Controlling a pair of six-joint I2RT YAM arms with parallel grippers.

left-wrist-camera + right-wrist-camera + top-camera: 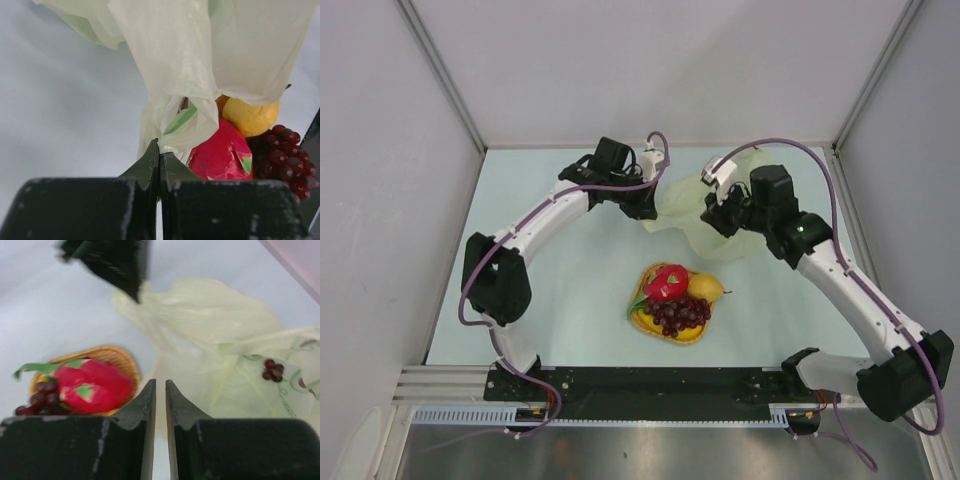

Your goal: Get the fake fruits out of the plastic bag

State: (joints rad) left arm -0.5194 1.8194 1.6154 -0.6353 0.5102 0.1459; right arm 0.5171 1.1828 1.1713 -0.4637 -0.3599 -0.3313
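Observation:
The plastic bag [695,215] hangs pale yellow-green between my two grippers at the back of the table. My left gripper [646,208] is shut on a bunched edge of the bag [170,75], pinched at its fingertips [160,152]. My right gripper [714,216] hovers over the bag [215,340], its jaws a thin slit apart with nothing between them [160,385]. The red dragon fruit [666,282], the yellow pear-like fruit [705,288] and the dark grape bunch [680,315] lie together outside the bag. I cannot make out the banana.
The fruits sit in an orange woven basket [642,322] in the middle of the table, in front of both grippers. White walls close in the table at the back and sides. A black rail [650,382] runs along the near edge.

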